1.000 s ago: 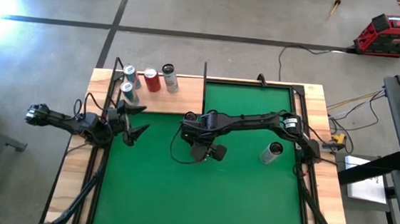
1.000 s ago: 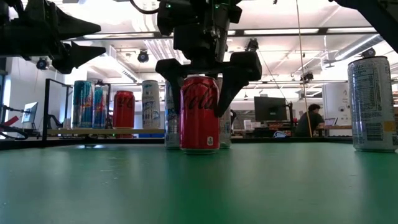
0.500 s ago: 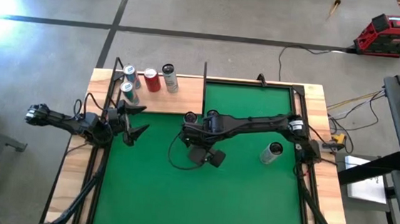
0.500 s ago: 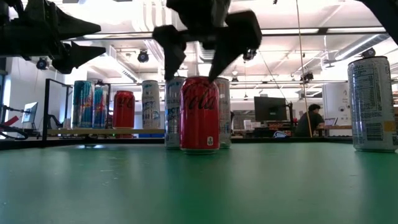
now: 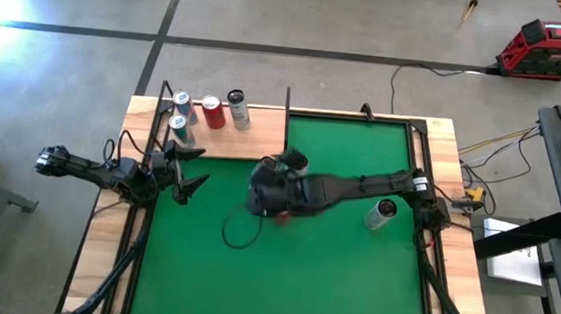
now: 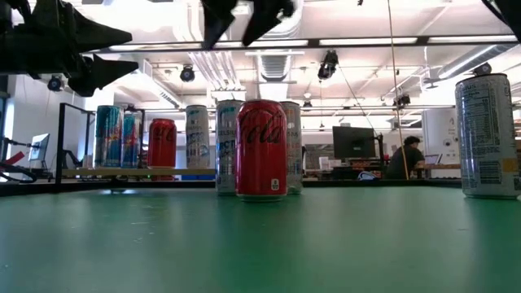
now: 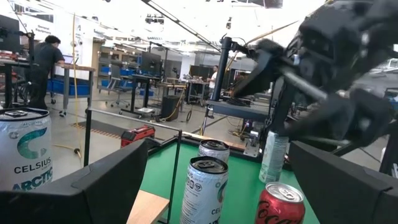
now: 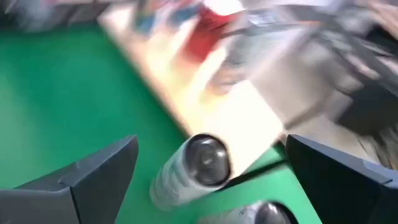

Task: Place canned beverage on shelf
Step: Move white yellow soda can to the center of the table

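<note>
So the right gripper (image 6: 244, 15) is up above the red cola can (image 6: 261, 150), fingers spread wide and holding nothing, and the can just stands upright on the green mat (image 5: 331, 281) near the middle of the table, apart from the fingers. From above, the right arm covers most of it, with only a bit of red peeking out underneath. The shelf (image 5: 252, 140) is the light-wood board at the far left corner, and it's already got four cans on it (image 5: 209, 112). Looks to me like we're between grabs: the red can hasn't been gripped, so the pick step is what's in hand. Next move probably means bringing those open fingers down around the can, squeezing, then carrying it over to a free bit of the board without bumping the cans nearby. Left gripper (image 5: 187, 170) waits near the shelf's front edge, fingers apart, empty. Another silver can (image 5: 381, 214) stands off to the right on the mat.
</note>
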Motion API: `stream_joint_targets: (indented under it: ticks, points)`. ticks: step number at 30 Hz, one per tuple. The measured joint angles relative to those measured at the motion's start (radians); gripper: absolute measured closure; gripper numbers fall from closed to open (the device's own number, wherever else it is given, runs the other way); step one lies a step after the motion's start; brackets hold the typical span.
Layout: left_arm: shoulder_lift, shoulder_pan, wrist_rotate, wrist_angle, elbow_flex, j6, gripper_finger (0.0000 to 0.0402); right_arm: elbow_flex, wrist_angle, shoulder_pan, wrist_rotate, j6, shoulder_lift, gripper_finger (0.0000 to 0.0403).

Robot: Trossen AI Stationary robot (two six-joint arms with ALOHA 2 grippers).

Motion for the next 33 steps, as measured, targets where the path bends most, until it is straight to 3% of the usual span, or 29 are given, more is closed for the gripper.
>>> stream_joint_targets:
  ticks: [7,11,17,25,33]
  points:
    - [0.0,0.0,0.0,0.0,0.0,0.0,0.0027,-0.063,-0.214,0.14,0.374,0.618,0.012,0.0003]
    - [0.0,0.0,0.0,0.0,0.0,0.0,0.0027,-0.106,-0.381,0.197,0.478,0.948,0.023,0.0003]
    - [0.001,0.0,0.0,0.0,0.0,0.0,0.0027,-0.189,-0.543,0.223,0.388,1.304,0.029,0.0003]
    - [0.001,0.0,0.0,0.0,0.0,0.0,0.0027,-0.287,-0.546,0.231,0.181,1.42,0.03,0.0003]
    - [0.002,0.0,0.0,0.0,0.0,0.0,0.0027,-0.319,-0.609,0.257,0.061,1.541,0.011,0.0003]
